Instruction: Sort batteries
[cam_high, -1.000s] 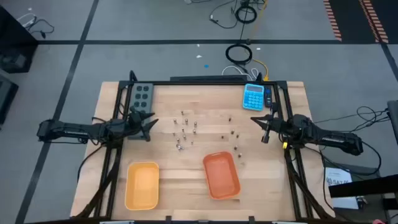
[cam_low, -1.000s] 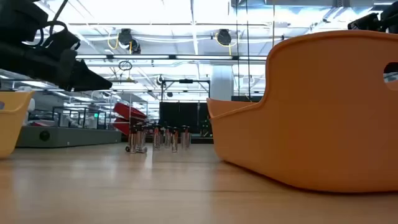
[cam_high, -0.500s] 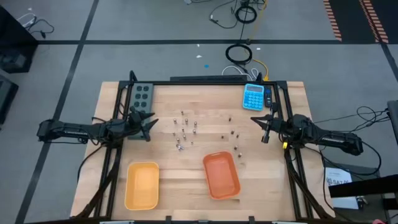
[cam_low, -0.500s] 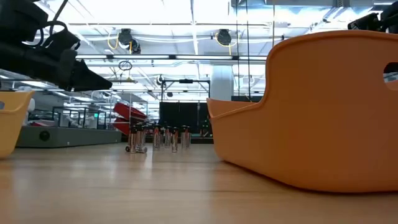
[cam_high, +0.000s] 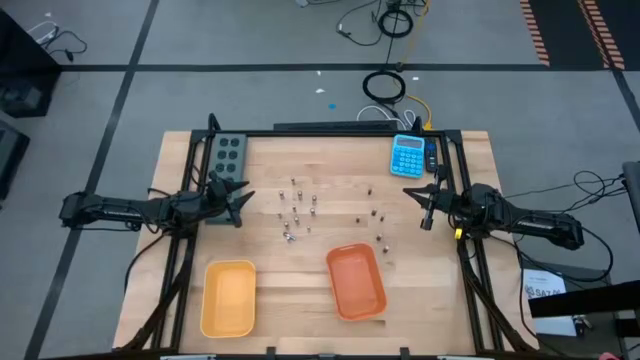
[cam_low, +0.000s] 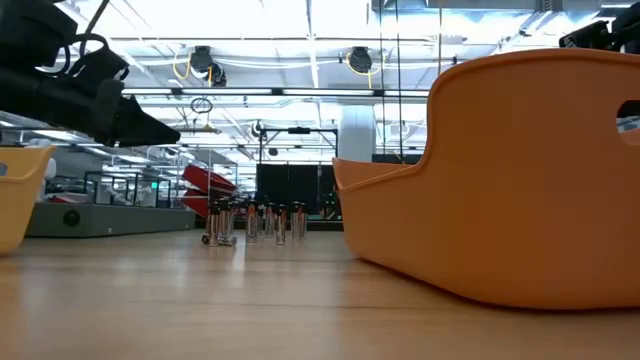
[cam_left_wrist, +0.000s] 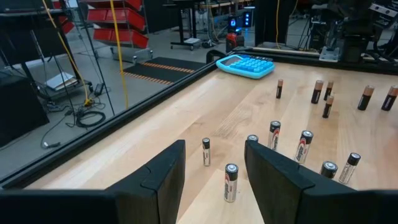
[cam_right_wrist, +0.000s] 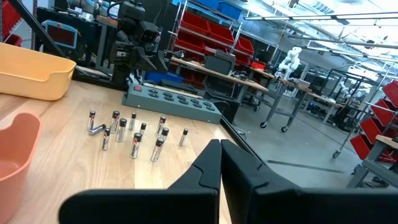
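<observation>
Several small batteries stand upright on their ends on the wooden table, in a loose cluster at the middle; one lies on its side. A few more stand to the right of the cluster. My left gripper hovers open at the table's left side, pointing level at the cluster, with nothing between its fingers; the nearest battery stands just ahead of them. My right gripper waits shut at the table's right side, also pointing level toward the batteries.
A yellow tray and an orange tray sit near the front edge. A blue calculator lies at the far right, a grey power strip at the far left. The black frame borders the table.
</observation>
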